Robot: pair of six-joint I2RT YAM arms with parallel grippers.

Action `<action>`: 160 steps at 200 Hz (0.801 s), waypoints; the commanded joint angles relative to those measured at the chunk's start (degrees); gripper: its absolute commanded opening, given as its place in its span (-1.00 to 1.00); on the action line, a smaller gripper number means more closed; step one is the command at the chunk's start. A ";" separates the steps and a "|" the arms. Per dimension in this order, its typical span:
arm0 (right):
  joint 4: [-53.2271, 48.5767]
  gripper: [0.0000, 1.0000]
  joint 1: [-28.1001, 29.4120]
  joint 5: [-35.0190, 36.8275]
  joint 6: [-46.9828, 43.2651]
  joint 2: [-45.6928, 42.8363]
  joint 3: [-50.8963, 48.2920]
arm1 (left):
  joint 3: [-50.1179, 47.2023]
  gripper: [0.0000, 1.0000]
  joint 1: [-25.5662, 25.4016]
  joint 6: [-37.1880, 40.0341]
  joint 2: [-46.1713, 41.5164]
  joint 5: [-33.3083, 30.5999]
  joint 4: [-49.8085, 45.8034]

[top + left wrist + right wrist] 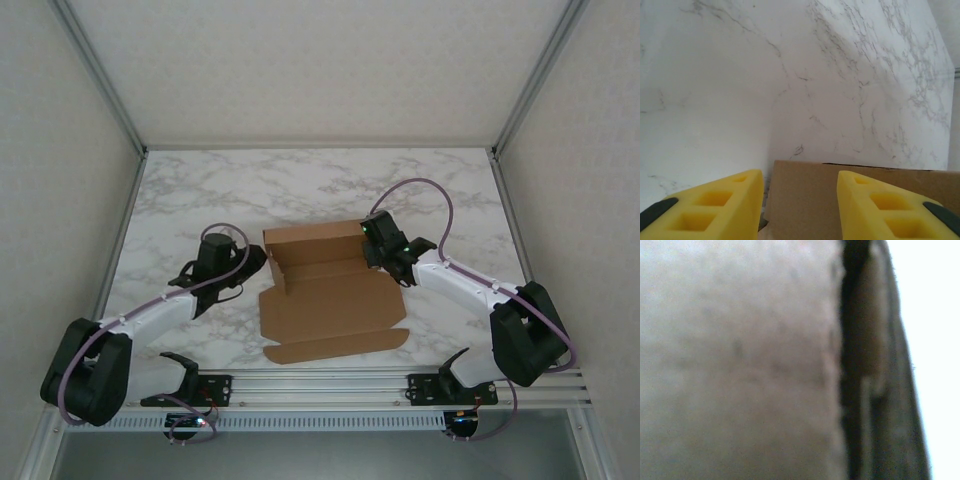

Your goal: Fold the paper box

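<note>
Currently, the right gripper point(370, 240) clamps the paper box point(330, 305) at centre frame; the left gripper point(255, 261), jaws parted, sits just left.

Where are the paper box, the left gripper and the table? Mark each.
paper box point(330, 305), top view, flat centre panel.
left gripper point(799, 176), left wrist view, midway between yellow fingertips.
table point(200, 190), top view, bare marble.

The light was soft and even from above; the marble table point(300, 190) looked bright, without hard glare, and shadows were faint. Just in front of the right gripper point(375, 250) the paper box point(740, 365) was fully blurred, with a white overexposed strip beside it. Ahead of the yellow fingers point(715, 205) of the left gripper point(799, 176) the marble was sharp.
</note>
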 commanded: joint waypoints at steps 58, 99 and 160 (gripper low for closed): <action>-0.87 -1.00 0.21 -1.39 0.26 -0.15 0.77 | 9.03 0.03 -10.25 8.93 2.56 -12.29 -8.68; -0.68 -1.00 0.20 -1.31 0.34 -0.63 0.05 | 10.29 0.13 -12.27 10.32 3.82 -15.39 -11.25; -0.01 -1.00 0.19 -1.25 0.68 -0.48 -0.66 | 10.70 0.24 -13.89 12.08 3.75 -15.35 -11.64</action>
